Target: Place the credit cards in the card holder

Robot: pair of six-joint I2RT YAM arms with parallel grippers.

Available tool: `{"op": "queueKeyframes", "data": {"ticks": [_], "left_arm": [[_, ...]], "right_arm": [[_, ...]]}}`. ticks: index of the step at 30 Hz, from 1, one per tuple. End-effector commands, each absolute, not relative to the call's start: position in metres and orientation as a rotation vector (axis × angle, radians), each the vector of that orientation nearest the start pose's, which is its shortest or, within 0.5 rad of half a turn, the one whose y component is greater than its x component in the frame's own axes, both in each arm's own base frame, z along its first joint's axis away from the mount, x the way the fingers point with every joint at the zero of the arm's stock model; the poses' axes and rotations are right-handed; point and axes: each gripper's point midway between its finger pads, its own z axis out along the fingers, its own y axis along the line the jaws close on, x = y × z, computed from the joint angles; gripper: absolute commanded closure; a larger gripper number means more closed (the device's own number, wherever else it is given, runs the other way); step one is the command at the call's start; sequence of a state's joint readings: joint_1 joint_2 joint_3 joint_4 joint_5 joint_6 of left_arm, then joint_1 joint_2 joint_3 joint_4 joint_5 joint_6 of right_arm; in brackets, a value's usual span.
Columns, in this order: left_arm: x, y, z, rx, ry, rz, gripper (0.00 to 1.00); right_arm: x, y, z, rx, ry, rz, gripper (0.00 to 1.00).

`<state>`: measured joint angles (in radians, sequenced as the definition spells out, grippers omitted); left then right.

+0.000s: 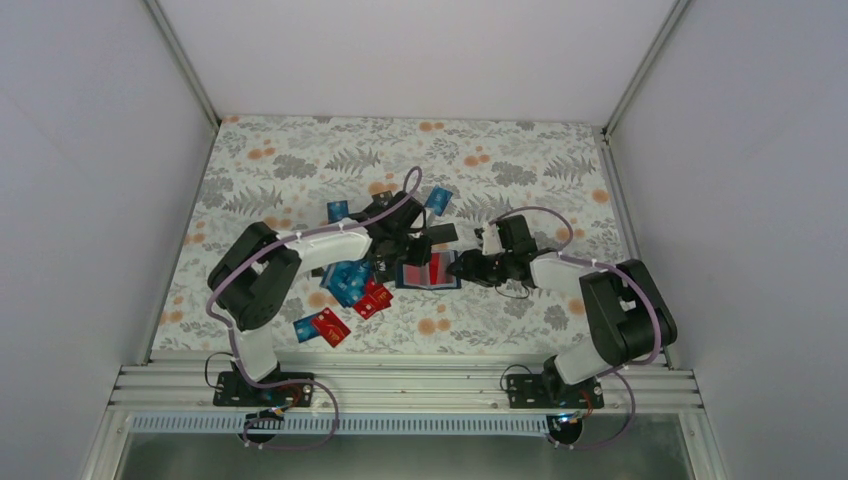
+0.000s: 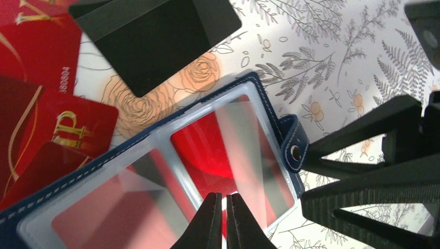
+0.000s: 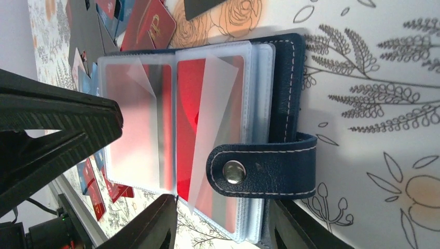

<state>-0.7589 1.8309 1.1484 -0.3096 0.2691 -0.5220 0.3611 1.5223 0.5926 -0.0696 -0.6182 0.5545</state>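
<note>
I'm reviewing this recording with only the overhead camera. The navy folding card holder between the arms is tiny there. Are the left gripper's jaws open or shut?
Observer: Shut. The left wrist view shows the left gripper with fingertips together over the clear plastic sleeves of the dark navy folding card holder.
Operator: Any cards inside?
Observer: Yes, red plastic cards show behind the sleeves.
Operator: And the right gripper?
Observer: The right gripper has its jaws apart beside the holder's snap strap; whether they touch the holder is unclear.
</note>
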Motion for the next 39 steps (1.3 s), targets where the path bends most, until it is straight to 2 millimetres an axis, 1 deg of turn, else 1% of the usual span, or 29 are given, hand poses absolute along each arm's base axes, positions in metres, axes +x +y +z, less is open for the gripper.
{"op": "queueKeyframes", "data": {"ticks": [1, 2, 7, 15, 21, 32, 39], "left_arm": [[0.296, -0.351, 0.06, 0.468, 2.689, -0.824, 0.96], [0.297, -0.351, 0.059, 0.466, 2.692, -0.823, 0.97], [0.294, -0.35, 0.049, 0.463, 2.722, -0.811, 0.98], [0.29, -0.35, 0.035, 0.459, 2.752, -0.804, 0.98], [0.29, -0.351, 0.028, 0.461, 2.76, -0.803, 0.98], [0.284, -0.343, -0.001, 0.445, 2.83, -0.727, 0.98], [0.283, -0.339, -0.006, 0.427, 2.845, -0.705, 0.98]], "right_arm": [[0.27, 0.209, 0.046, -0.051, 2.661, 1.152, 0.53], [0.269, 0.21, 0.047, -0.061, 2.659, 1.167, 0.53], [0.262, 0.214, 0.05, -0.098, 2.656, 1.21, 0.53], [0.262, 0.215, 0.058, -0.107, 2.64, 1.233, 0.52], [0.26, 0.215, 0.058, -0.107, 2.643, 1.239, 0.52], [0.264, 0.219, 0.066, -0.118, 2.62, 1.259, 0.52], [0.262, 0.219, 0.064, -0.115, 2.628, 1.273, 0.52]]}}
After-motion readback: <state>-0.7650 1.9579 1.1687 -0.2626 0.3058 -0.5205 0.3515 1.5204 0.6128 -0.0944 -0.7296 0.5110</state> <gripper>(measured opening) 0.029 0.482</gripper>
